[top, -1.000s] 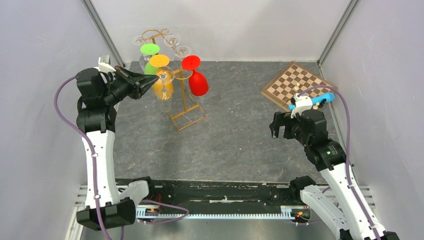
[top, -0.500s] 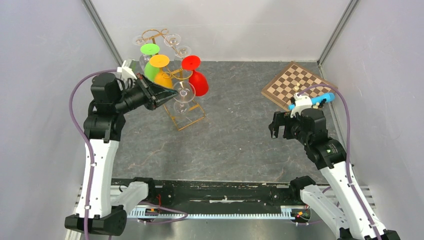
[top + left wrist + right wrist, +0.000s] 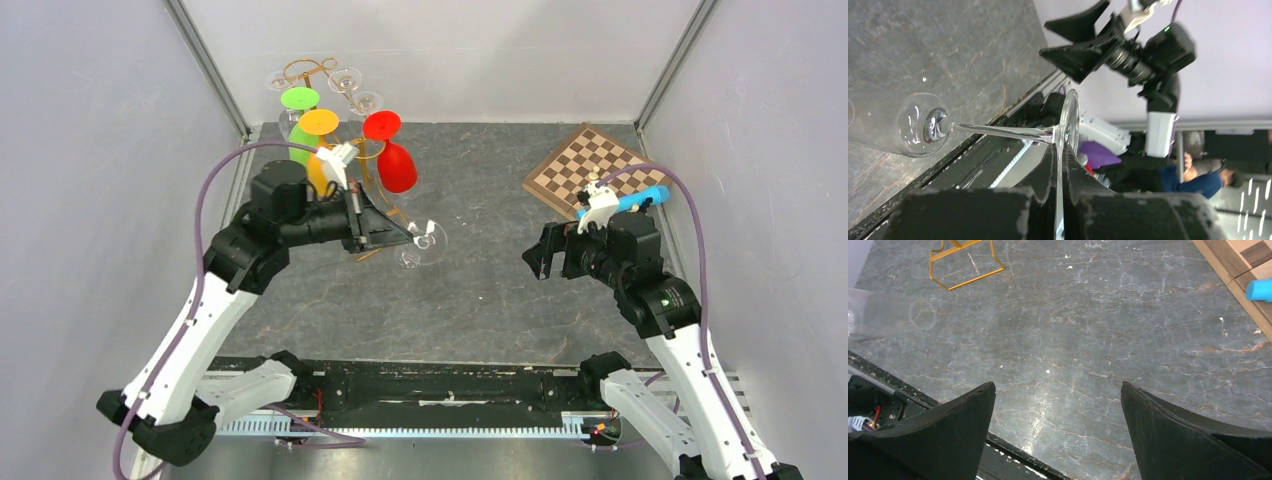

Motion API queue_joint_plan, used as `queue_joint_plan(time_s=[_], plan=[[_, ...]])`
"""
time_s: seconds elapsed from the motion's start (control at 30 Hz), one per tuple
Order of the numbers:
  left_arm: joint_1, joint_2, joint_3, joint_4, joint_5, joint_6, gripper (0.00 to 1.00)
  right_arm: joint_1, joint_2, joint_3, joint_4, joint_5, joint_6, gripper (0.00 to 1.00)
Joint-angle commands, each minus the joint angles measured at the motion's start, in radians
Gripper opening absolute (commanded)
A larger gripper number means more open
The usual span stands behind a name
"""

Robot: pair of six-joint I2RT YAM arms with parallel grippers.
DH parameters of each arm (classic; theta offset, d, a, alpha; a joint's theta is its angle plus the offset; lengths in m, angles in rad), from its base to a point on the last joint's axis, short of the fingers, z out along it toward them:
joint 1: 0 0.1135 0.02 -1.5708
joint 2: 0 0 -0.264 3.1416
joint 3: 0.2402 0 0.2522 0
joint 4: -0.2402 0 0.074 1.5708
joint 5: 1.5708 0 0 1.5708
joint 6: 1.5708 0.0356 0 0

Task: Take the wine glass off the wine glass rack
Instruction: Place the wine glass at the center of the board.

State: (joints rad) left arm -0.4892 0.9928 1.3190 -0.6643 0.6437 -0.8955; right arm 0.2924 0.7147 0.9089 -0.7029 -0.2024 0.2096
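Three coloured glasses (image 3: 397, 165), one rack (image 3: 310, 64), one chessboard (image 3: 590, 165)

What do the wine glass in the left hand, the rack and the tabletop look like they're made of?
The wine glass looks like clear glass, possibly clear plastic: the tabletop shows through its bowl. The wine glass rack looks like thin metal wire, shiny gold finish. The tabletop looks like dark grey stone with pale veins, perhaps only a print.

Clear wine glass (image 3: 414, 257) upside down, foot in left pincer (image 3: 410, 237), beside upright gold wine glass rack (image 3: 370, 195)
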Motion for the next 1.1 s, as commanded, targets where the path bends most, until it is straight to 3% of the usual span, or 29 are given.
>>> queue_joint_plan(time_s=[0.0,0.33,0.87,1.07], plan=[[-0.138,0.047,0.016,0.009,-0.126,0.135,0.02,0.003,-0.005,0.058,0.003,-0.066,0.041,0.98],[-0.315,0.136,0.041,-0.002,-0.291,0.313,0.02,0.004,0.004,0.069,0.014,-0.151,0.077,0.99],[-0.530,0.080,-0.071,0.144,-0.424,0.625,0.02,0.004,0.039,0.036,0.125,-0.335,0.148,0.99],[-0.631,0.061,-0.119,0.184,-0.540,0.756,0.02,0.010,0.047,-0.007,0.209,-0.392,0.223,0.94]])
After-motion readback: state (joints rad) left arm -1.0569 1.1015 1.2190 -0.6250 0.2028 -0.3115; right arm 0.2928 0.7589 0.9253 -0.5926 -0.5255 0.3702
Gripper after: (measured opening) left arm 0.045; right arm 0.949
